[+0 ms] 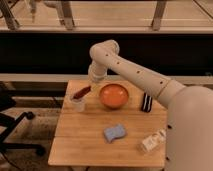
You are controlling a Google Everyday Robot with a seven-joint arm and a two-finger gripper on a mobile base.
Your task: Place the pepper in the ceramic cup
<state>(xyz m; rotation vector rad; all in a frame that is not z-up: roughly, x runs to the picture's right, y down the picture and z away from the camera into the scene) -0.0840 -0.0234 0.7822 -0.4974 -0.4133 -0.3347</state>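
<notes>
I saw the hand [89, 89] at the far left part of the tabletop [90, 145], its fingers clamped together on the upper end of the pepper [81, 92]. The pepper slanted down to the left from the hand, its lower end over the ceramic cup [78, 103], which stood just below and left of the hand; I could not tell whether it touched the cup. An orange bowl [113, 96] sat just right of the hand, a dark object [146, 102] farther right. A blue sponge [115, 132] and a white bottle [153, 141] lay nearer me.
</notes>
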